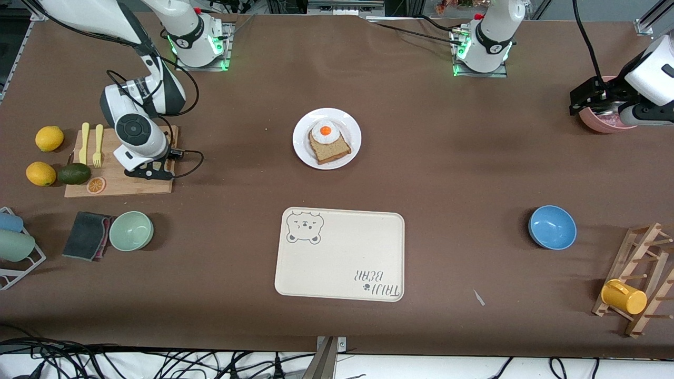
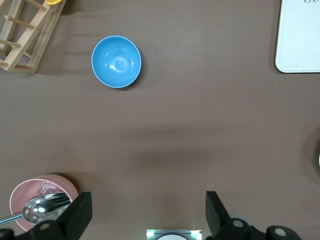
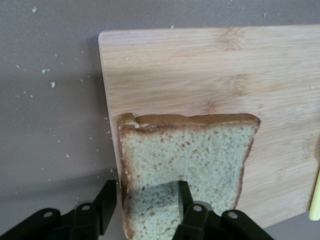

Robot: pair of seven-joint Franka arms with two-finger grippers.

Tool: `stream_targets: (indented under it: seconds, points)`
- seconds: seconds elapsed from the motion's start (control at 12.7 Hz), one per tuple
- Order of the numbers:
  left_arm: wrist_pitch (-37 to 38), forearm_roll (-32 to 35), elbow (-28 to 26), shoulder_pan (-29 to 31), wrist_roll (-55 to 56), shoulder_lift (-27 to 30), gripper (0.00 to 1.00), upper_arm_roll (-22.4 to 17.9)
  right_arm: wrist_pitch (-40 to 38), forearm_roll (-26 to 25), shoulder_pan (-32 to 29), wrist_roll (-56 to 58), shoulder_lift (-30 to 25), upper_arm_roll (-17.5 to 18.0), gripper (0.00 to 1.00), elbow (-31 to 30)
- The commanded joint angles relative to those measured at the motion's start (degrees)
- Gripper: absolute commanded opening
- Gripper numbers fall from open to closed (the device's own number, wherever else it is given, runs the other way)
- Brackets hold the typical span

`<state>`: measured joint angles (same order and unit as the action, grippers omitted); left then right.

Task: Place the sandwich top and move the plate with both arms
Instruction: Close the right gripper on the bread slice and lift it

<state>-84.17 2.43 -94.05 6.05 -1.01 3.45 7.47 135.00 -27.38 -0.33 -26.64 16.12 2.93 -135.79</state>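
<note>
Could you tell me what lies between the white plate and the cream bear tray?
Nothing: the front view shows only bare brown tabletop between the round white plate and the cream rectangular bear tray.

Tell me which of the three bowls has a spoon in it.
The pink bowl, under the left hand; the blue bowl and green bowl hold none.

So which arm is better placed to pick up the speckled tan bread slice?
The right: its tool already straddles the speckled tan bread slice on the wooden cutting board. The left tool hangs open beside the pink bowl.
</note>
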Motion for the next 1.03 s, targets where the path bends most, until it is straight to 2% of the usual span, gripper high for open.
stream_targets:
  seconds: [0.0, 0.08, 0.32, 0.47, 0.63, 0.79, 0.95]
  points:
    - [1.46, 1.00, 1.85, 0.89, -0.66, -0.73, 1.00, 0.26, 0.18, -1.54, -0.29, -1.40, 0.32, 0.41, 0.46, -0.44]
    - [1.46, 1.00, 1.85, 0.98, -0.66, -0.73, 1.00, 0.26, 0.18, -1.54, -0.29, -1.31, 0.32, 0.41, 0.41, -0.35]
    - [1.46, 1.00, 1.94, 1.07, -0.66, -1.52, 1.00, 0.26, -0.26, -1.54, -0.29, -1.31, 0.06, 0.41, 0.04, -0.26]
    - [1.38, 1.00, 1.85, 0.99, -0.66, -1.87, 1.00, 0.35, -0.26, -1.45, -0.29, -1.31, -0.12, 0.59, 0.00, -0.26]
    - [2.16, 0.48, 1.50, 0.72, -0.32, -1.78, 1.00, 0.79, -3.31, -1.54, -0.29, -0.87, -2.39, 2.77, 0.00, 1.22]
    - [3.31, 0.48, 1.76, 0.63, -0.05, -1.52, 1.00, 0.97, -12.60, -0.32, -0.29, -1.48, -4.77, 7.68, 0.00, 6.48]
    - [3.31, 0.39, 2.46, 0.72, -0.05, -1.61, 1.00, 0.88, -21.40, 7.38, -0.29, -2.89, -5.57, 13.48, 0.00, 13.85]
